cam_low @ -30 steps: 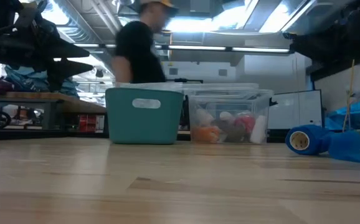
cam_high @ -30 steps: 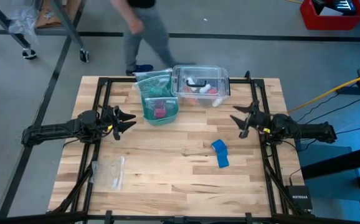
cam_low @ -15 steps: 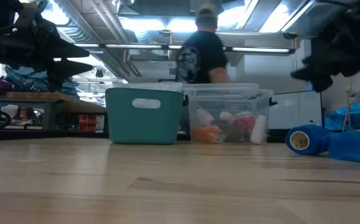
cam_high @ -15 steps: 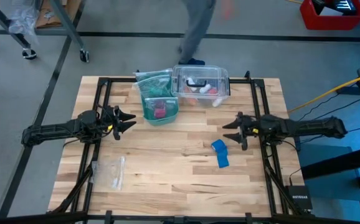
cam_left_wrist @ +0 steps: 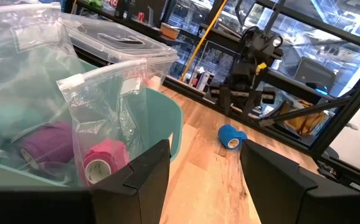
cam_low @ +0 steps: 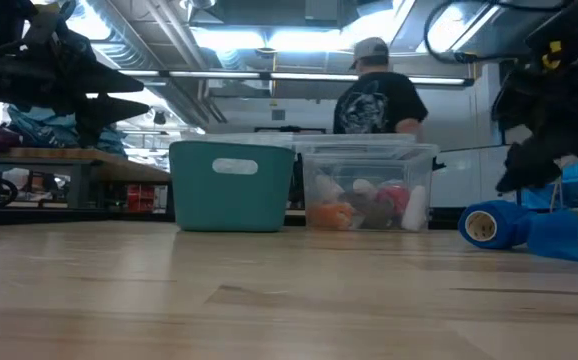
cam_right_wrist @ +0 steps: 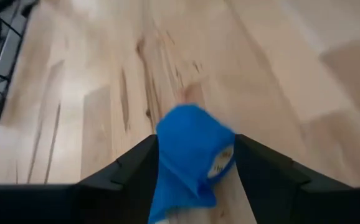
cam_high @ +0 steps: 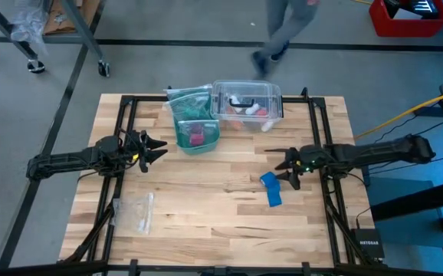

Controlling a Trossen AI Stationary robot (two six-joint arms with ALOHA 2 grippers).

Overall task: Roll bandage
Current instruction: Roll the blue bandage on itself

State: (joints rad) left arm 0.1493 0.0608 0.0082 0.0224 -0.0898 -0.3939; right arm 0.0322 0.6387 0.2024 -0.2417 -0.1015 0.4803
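A: Start near; what lies close to the front edge?

B: A clear zip bag (cam_high: pixel 135 211) on the near left of the table (cam_high: pixel 206 230), well apart from everything else; nothing of the task there.

A: And the bandage?

B: The bandage (cam_high: pixel 270 188) lies right of centre; a blue roll with a loose tail trailing toward the near side. The right gripper (cam_high: pixel 289 167) has come down and tilted downward over the last second and now hovers just beyond the roll, fingers spread wide, holding nothing; in the right wrist view the roll sits between the two open fingers (cam_right_wrist: pixel 125 174). I judge this the approach to the first grasp; rolling has not begun.

A: The other arm?

B: The left gripper (cam_high: pixel 154 147) has not moved, waiting at mid-left, fingers parted and empty.

A: What crowds the work?

B: Little; the teal bin (cam_high: pixel 195 126) and the clear plastic box (cam_high: pixel 247 103) stand at the far edge, clear of the roll; a person (cam_high: pixel 287 31) has walked rightward past the far side.
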